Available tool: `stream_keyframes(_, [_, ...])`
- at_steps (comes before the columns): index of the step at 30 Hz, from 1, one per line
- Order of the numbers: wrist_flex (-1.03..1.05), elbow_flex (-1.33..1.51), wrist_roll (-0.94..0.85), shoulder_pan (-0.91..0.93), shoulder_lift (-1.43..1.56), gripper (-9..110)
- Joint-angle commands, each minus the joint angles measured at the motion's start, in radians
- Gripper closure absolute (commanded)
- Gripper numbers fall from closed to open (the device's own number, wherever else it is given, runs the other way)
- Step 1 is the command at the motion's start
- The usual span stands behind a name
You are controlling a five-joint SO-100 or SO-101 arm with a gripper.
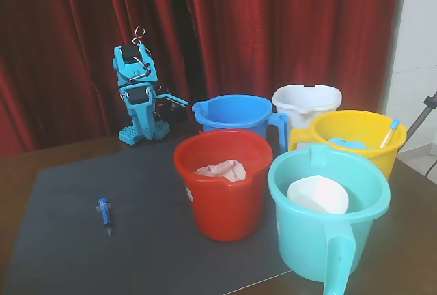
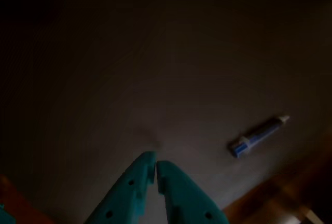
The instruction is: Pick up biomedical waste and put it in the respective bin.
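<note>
- Syringe point(image 2: 258, 136) lies flat on the dark mat point(image 2: 155, 68), alone; in the wrist view it is to the right of the claw point(image 2: 155, 164) and a little above its tips, not touching it.
- The claw is clenched and empty: its two teal fingers point(image 2: 136, 182) meet at the tips and nothing is between them.
- In the fixed view the syringe point(image 1: 104, 214) rests near the left front part of the mat point(image 1: 82, 254), well apart from the folded arm point(image 1: 138, 97) at the back.
- The red bucket point(image 1: 225, 189) stands to the right of the syringe, with something pinkish crumpled inside.
- Blue point(image 1: 235, 117), white point(image 1: 307, 102), yellow point(image 1: 355, 138) and teal point(image 1: 328, 220) buckets stand around the red one, farther from the claw's side.
</note>
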Motion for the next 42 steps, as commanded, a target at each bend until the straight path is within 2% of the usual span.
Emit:
stream_keyframes(1, [0.008,-0.032,-0.003,-0.005,-0.011,102])
stream_keyframes(10, [-0.014,-0.028,-0.005,-0.005,-0.011,102])
stream_keyframes(18, [-0.4,-0.031,-0.003,-0.002,-0.011,102])
stream_keyframes(25, [-0.575,-0.071,0.012,0.061,-0.011,102])
stream_keyframes(28, [-0.557,-0.172,0.014,0.103,-0.021,102])
stream_keyframes(31, [-0.39,-0.371,0.015,0.133,-0.075,102])
stream_keyframes(42, [-0.011,-0.933,-0.003,0.222,-0.736,102])
